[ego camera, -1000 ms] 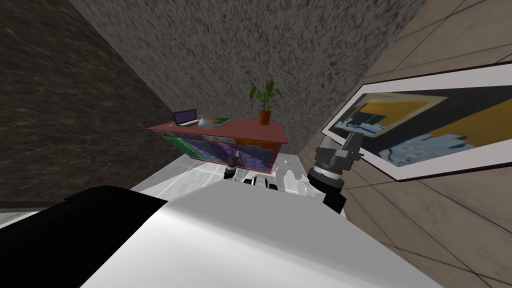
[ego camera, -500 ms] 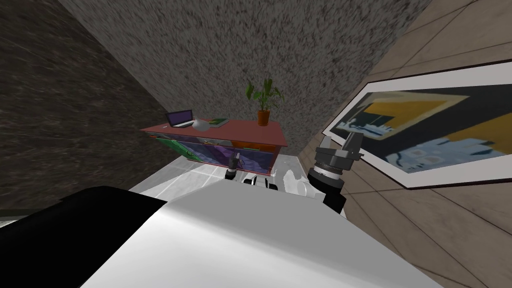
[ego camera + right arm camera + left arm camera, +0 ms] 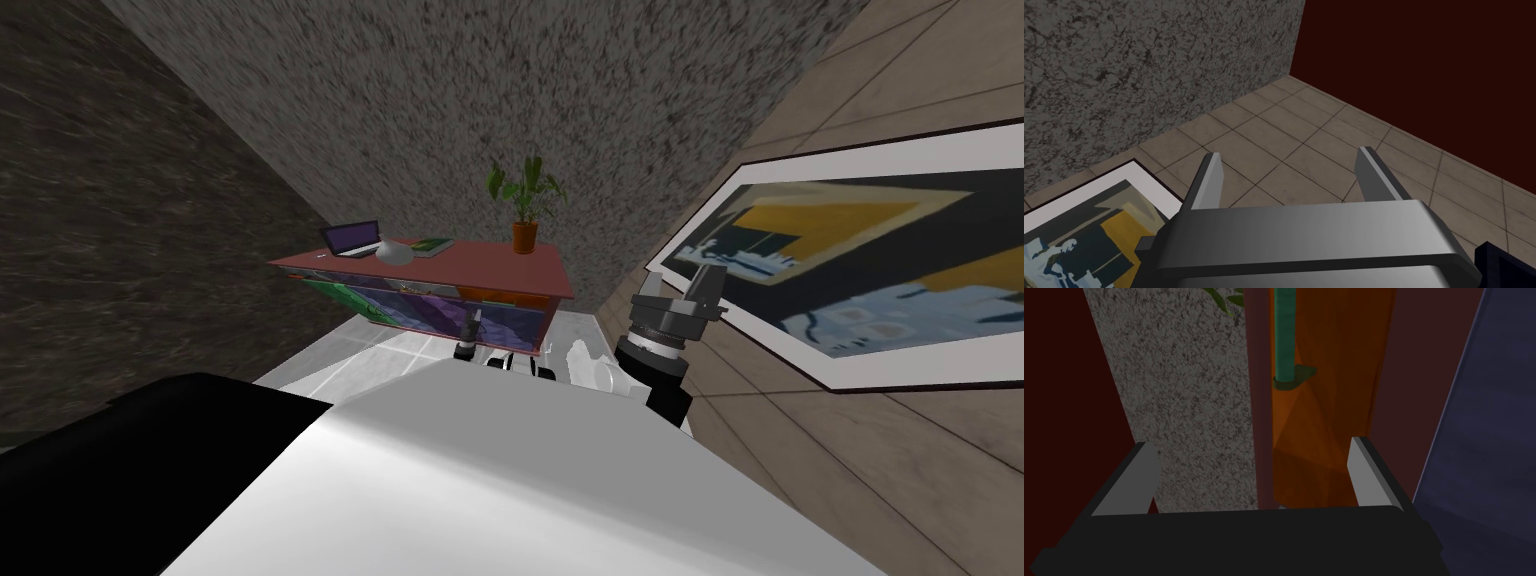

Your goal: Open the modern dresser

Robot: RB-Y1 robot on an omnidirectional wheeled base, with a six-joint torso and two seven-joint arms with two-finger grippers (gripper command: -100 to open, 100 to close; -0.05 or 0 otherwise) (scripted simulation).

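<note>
Dresser [image 3: 480,265] against the speckled wall [image 3: 480,90], red top, green, purple and orange fronts, laptop [image 3: 352,240] at its left end, orange pot [image 3: 524,236] holding a leafy plant [image 3: 525,185] near its right back corner, left gripper [image 3: 1250,443] facing the orange front [image 3: 1324,413] and its green handle [image 3: 1284,338], fingers [image 3: 1136,478] wide, right gripper [image 3: 1289,152] likewise wide.

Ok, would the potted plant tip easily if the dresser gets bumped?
Probably somewhat: the potted plant has tall leaves over a small orange pot, so looks top-heavy. It stands toward the back of the dresser top, so falling off seems unlikely.
</note>
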